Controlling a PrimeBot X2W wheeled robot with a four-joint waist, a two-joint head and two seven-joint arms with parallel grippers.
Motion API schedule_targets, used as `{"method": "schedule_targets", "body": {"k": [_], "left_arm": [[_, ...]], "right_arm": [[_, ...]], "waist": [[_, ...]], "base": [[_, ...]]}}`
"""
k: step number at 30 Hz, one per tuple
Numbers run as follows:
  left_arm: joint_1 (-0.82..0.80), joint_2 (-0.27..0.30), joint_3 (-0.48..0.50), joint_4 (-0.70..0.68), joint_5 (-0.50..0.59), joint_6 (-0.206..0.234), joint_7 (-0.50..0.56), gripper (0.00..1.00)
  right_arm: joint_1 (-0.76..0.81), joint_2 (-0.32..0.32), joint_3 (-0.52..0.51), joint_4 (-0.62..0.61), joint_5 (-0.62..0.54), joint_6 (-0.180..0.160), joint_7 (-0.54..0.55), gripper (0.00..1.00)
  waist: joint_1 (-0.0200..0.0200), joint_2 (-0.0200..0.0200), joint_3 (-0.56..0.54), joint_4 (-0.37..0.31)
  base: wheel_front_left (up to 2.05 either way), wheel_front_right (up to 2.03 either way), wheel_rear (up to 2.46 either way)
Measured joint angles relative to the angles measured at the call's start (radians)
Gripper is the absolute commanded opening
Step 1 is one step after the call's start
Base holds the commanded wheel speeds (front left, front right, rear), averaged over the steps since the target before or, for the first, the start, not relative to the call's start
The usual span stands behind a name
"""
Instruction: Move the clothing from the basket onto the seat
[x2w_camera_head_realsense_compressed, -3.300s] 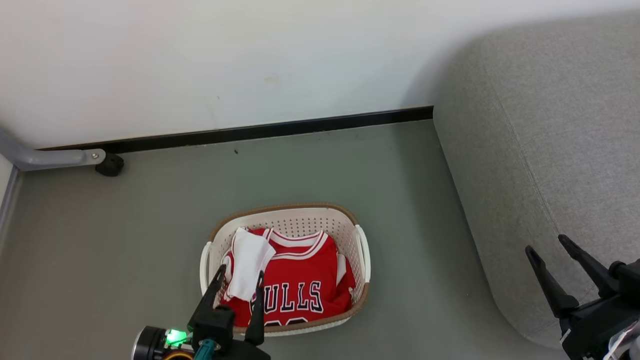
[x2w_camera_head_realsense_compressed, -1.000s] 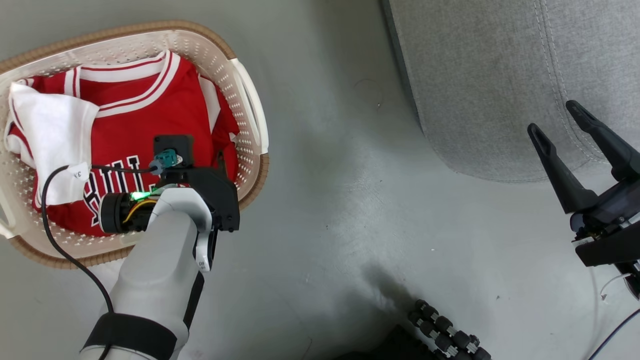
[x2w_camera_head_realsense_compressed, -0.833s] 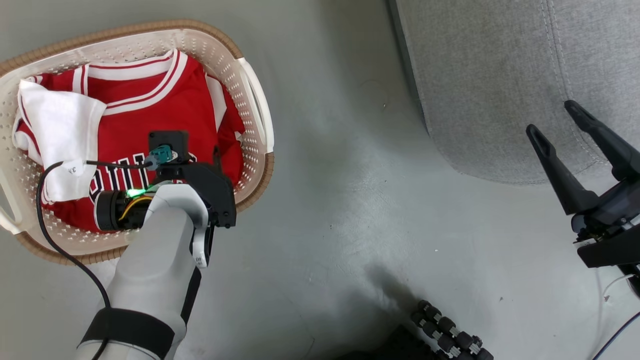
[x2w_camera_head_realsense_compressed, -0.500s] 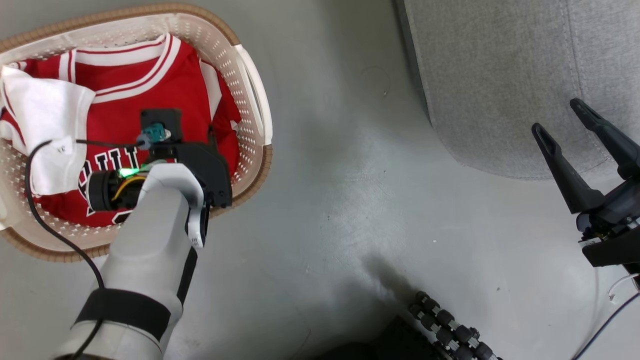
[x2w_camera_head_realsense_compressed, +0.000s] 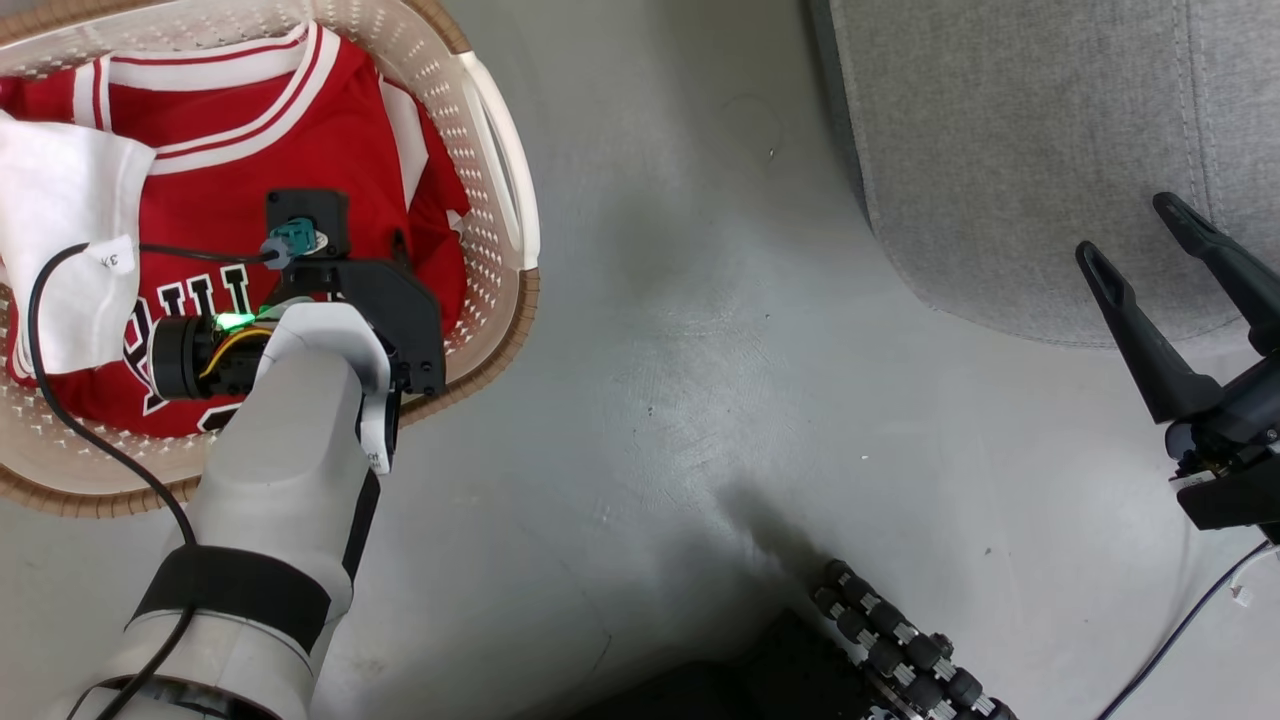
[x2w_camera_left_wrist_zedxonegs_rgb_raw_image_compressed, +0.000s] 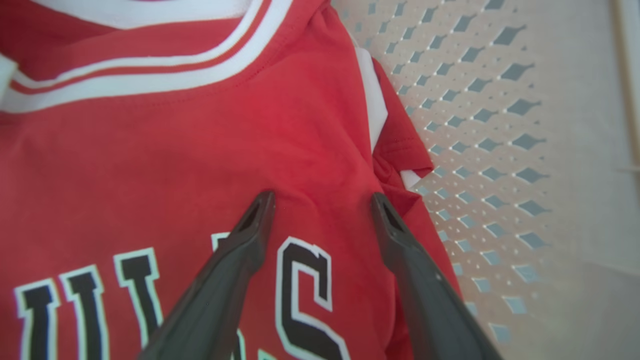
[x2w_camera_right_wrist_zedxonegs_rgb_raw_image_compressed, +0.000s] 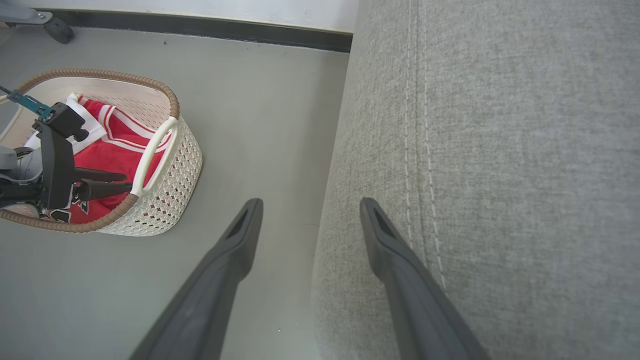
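Left gripper (x2w_camera_left_wrist_zedxonegs_rgb_raw_image_compressed: 322, 196) agape; right gripper (x2w_camera_right_wrist_zedxonegs_rgb_raw_image_compressed: 311, 202) likewise

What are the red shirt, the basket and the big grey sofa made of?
The red shirt looks like soft, matte knit cloth: it wrinkles and shows stitched seams. The basket looks like smooth cream plastic with punched holes; its brown rim looks woven, maybe moulded. The sofa looks like rough grey woven fabric with stitched seams.

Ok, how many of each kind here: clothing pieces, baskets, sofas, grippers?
red jersey: 1
white cloth: 1
basket: 1
sofa: 1
grippers: 2, the left gripper and the right gripper
Total: 6
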Motion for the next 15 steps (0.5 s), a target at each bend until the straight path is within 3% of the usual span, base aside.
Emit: {"method": "schedule_targets", "body": {"k": [13,15], "left_arm": [[-0.021,-0.001,0.000,0.017,0.000,0.000,-0.019,1.00],[-0.025,-0.001,0.003,0.024,0.000,0.000,-0.023,0.92]], "right_arm": [[-0.002,-0.016,0.008,0.000,0.000,0.000,0.000,1.00],[-0.002,-0.017,0.008,-0.001,0.000,0.000,0.000,1.00]], "waist": [[0.0000,0.0001,0.018,0.008],[0.0000,0.0001,0.019,0.009]], "base": [[0.00,0.00,0.00],[0.00,0.00,0.00]]}}
